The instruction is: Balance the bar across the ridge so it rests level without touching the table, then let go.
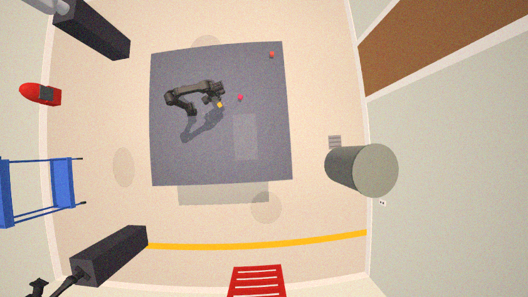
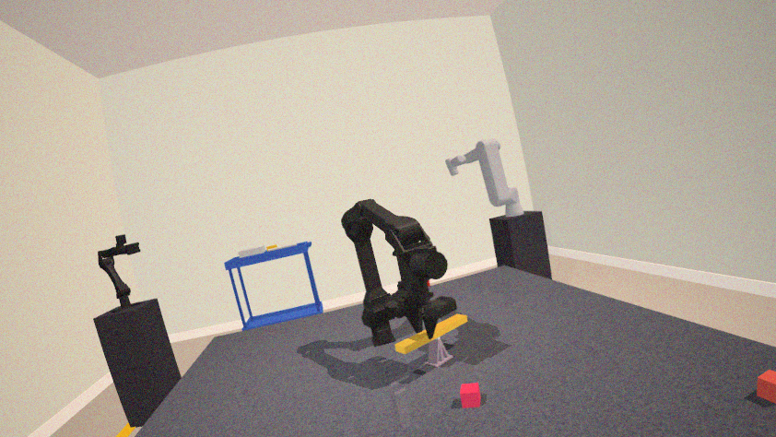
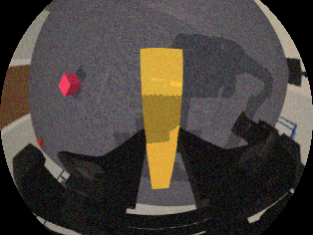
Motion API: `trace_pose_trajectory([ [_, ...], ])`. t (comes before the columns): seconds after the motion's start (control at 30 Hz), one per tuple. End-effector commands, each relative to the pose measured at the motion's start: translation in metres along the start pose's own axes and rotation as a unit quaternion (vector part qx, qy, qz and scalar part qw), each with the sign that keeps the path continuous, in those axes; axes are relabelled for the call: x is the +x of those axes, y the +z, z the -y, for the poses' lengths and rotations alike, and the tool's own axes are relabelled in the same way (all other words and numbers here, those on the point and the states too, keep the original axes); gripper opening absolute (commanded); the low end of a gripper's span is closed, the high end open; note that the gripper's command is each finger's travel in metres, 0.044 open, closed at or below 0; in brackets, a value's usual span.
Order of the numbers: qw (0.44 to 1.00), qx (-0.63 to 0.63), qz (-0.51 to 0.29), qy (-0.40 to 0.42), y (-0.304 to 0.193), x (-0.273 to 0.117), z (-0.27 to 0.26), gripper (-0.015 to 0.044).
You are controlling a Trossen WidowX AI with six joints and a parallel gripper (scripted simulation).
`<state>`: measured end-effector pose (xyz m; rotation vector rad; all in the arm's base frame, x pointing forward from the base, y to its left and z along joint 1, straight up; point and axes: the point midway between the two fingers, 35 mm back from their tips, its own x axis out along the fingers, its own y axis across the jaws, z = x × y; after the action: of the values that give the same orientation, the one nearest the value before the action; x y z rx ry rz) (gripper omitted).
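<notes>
The yellow bar (image 1: 219, 104) (image 2: 458, 322) (image 3: 161, 75) is held above the table (image 1: 184, 165) (image 2: 597, 352), both ends off its surface. My gripper (image 2: 425, 335) (image 3: 160, 130) is shut on the bar near its middle, one dark finger on each side. The pale ridge (image 2: 439, 356) stands directly under the bar, near the fingers. The bar's underside appears at the ridge's top; whether it touches or a small gap remains cannot be told. The bar looks about level, though the tilted view makes this uncertain. The arm and bar hide the ridge in the top view.
A pink-red cube (image 1: 239, 96) (image 2: 470, 395) (image 3: 69, 85) sits on the table close to the ridge. An orange-red cube (image 1: 271, 54) (image 2: 767, 386) (image 3: 40, 142) lies near a far table corner. The arm's shadow falls across the table around the ridge.
</notes>
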<state>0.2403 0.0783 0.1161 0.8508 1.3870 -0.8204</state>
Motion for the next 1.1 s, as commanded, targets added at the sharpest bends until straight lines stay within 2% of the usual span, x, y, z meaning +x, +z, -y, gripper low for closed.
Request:
trace_pose_trajectory([
  [0.0,1.0,0.001,0.0,0.0,0.0,0.0007,-0.0003,0.0],
  [1.07,1.0,0.001,0.0,0.0,-0.0001,0.0034,-0.0001,0.0],
])
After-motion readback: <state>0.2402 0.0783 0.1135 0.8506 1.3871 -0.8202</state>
